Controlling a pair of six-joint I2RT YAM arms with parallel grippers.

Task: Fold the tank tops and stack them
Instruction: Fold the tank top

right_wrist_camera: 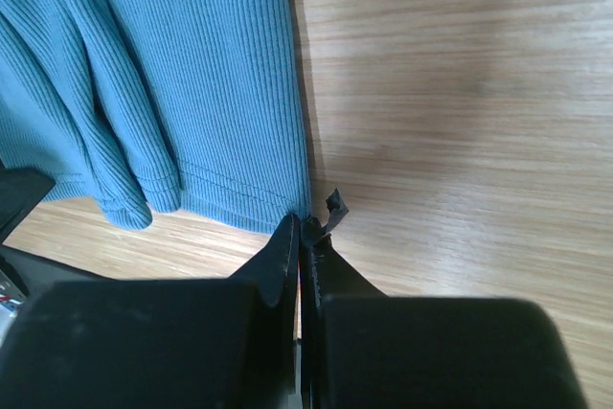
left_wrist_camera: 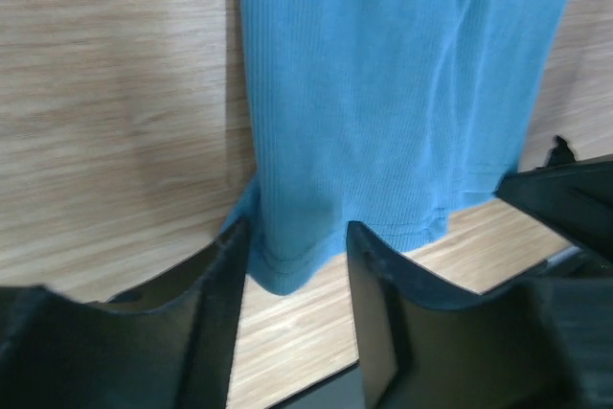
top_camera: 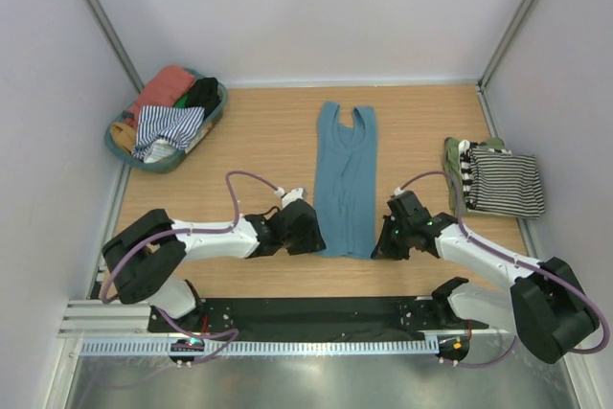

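The teal tank top (top_camera: 345, 179) lies lengthwise on the table (top_camera: 249, 141), hem toward the arm bases. Your left gripper (left_wrist_camera: 292, 237) stands open with the left hem corner between its fingers (left_wrist_camera: 220, 284), and your right gripper (right_wrist_camera: 305, 229) is pressed shut at the right corner, though whether it has cloth you cannot tell. Close the left on all layers, confirm the right's bite, then carry the 2 corners evenly toward the straps so the fold lands square.

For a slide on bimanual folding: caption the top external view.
Left gripper and right gripper at near hem corners of the teal tank top; striped tank top folded aside.
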